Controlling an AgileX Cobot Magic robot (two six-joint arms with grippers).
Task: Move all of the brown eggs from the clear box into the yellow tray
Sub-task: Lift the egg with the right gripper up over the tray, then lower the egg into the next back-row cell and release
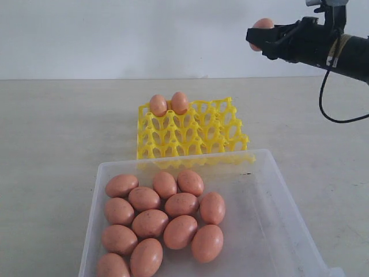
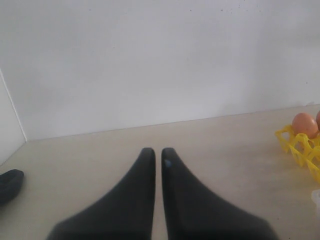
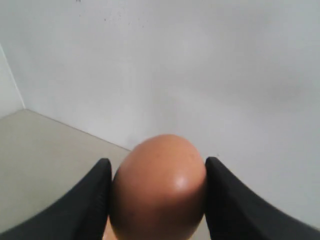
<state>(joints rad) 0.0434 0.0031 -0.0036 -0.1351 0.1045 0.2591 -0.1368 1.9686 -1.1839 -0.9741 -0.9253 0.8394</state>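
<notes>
Thirteen speckled pinkish brown eggs (image 1: 150, 223) lie on their sides, clustered and touching, in the left half of the clear box (image 1: 271, 231); its right half is bare. The yellow tray (image 1: 199, 131), an openwork lattice, sits on the table just behind the box, with two eggs (image 1: 158, 105) upright in its far-left cups. One held egg (image 3: 159, 195) is up in the air, clamped in the right gripper (image 3: 158, 162).

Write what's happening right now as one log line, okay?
right gripper: shut on egg, held high | left gripper: shut, empty | tray: two eggs | box: thirteen eggs
</notes>
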